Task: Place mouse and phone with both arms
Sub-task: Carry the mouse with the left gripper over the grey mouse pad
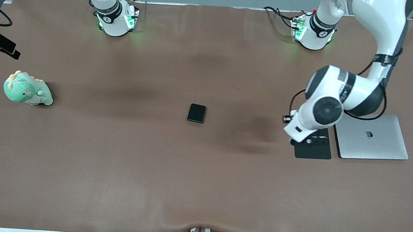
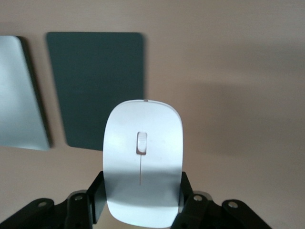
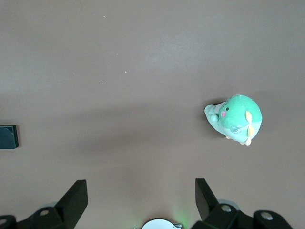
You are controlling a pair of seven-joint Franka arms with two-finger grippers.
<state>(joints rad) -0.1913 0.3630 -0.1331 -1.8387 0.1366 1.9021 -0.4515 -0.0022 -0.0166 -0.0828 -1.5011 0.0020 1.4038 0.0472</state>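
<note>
I am a pair of white arms working over a wide brown surface (image 1: 114,167). My left claw (image 2: 140,200) is clamped on the mouse (image 2: 143,167), one black finger (image 2: 97,195) pressed against each long side of the white oval shell. The mouse's scroll wheel and thin grey centre line face my left wrist camera. I hold the mouse in the air over the edge of a flat black mat (image 1: 313,148), which lies on the surface toward my left arm's end. In the front view, my left arm's bulky wrist hides both the claw and the mouse. Just beside the mat, closer still to that end, lies a closed silver laptop (image 1: 372,137).

The phone (image 1: 196,113), a small black slab with rounded corners, lies flat near the middle of the surface, well apart from my left claw and from the mat. In my right wrist view its corner shows at the frame's edge.

My right claw (image 3: 141,198) waits high above the surface with its fingers spread wide apart, gripping nothing. Below it stands a green plush dinosaur (image 1: 27,90) at my right arm's end of the surface, well apart from the phone.
</note>
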